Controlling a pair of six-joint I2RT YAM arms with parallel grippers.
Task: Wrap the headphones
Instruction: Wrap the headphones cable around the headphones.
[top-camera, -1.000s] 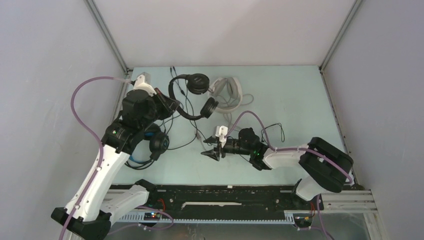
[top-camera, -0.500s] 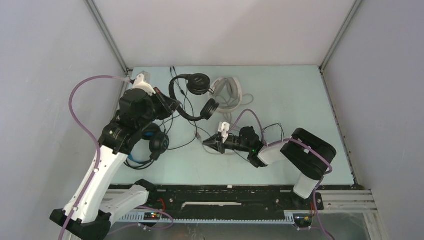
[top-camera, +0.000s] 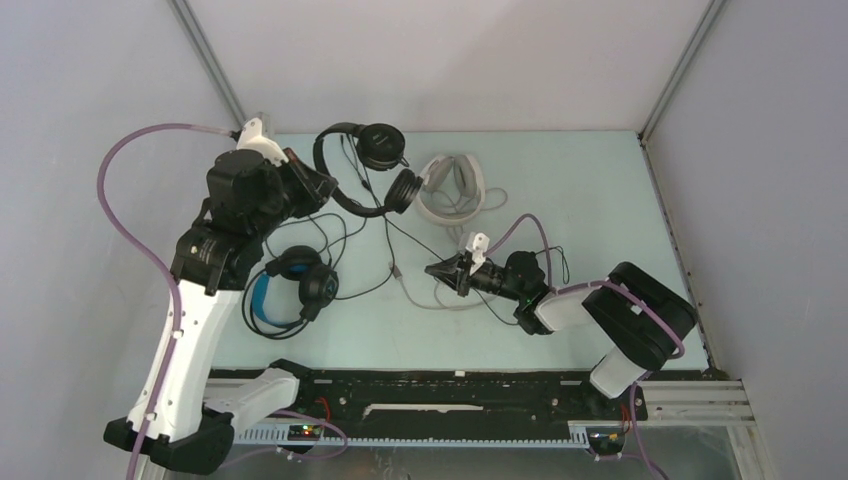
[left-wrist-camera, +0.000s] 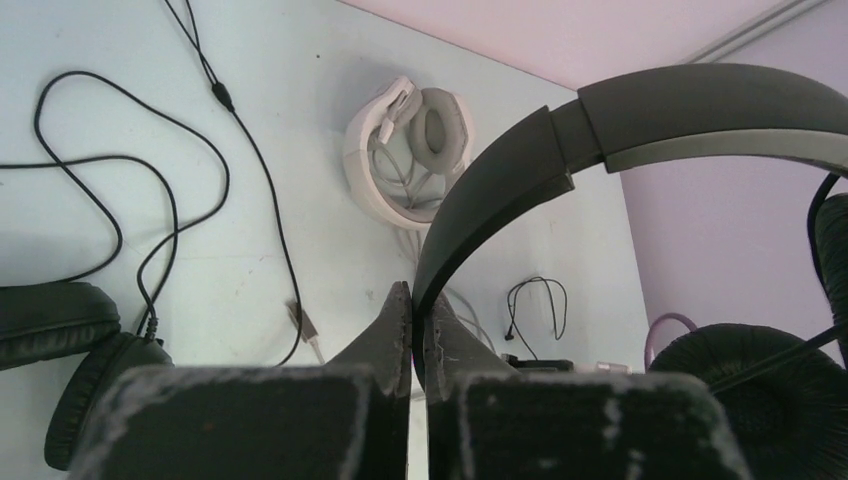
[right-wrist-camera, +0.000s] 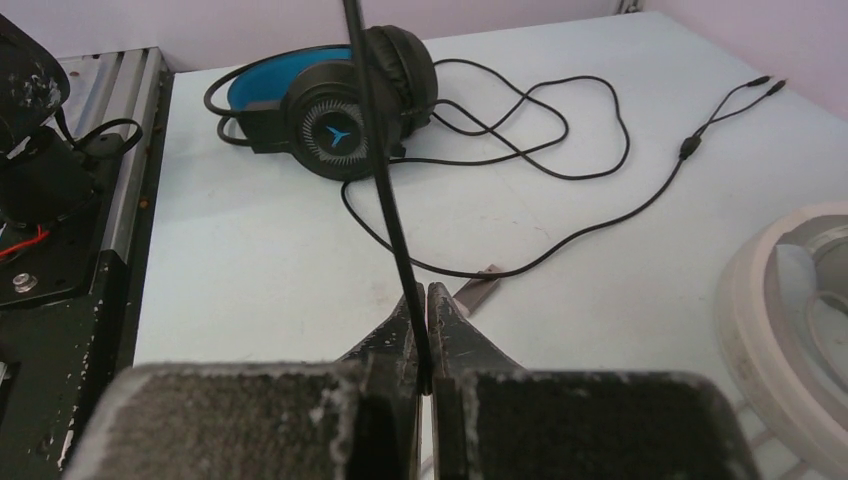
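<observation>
My left gripper (top-camera: 318, 187) (left-wrist-camera: 417, 300) is shut on the headband (left-wrist-camera: 620, 125) of the all-black headphones (top-camera: 380, 147), which hang tilted at the back left with one ear cup (left-wrist-camera: 760, 390) beside the fingers. My right gripper (top-camera: 437, 271) (right-wrist-camera: 425, 295) is shut on a thin black cable (right-wrist-camera: 385, 190) that runs taut up towards those headphones. The white-grey headphones (top-camera: 452, 188) (left-wrist-camera: 400, 150) (right-wrist-camera: 790, 330) lie at the back centre. The black headphones with the blue headband (top-camera: 290, 285) (right-wrist-camera: 330, 100) lie at the front left, their cable looped loosely nearby.
A grey plug (top-camera: 398, 272) (right-wrist-camera: 480, 290) lies on the table just left of my right gripper. Loose black cable loops (top-camera: 555, 262) lie behind the right arm. A black rail (top-camera: 440, 385) runs along the near edge. Walls close in on three sides.
My right gripper has shut on the thin black cable and shifted right and back. My left arm has carried the all-black headphones up and towards the back left.
</observation>
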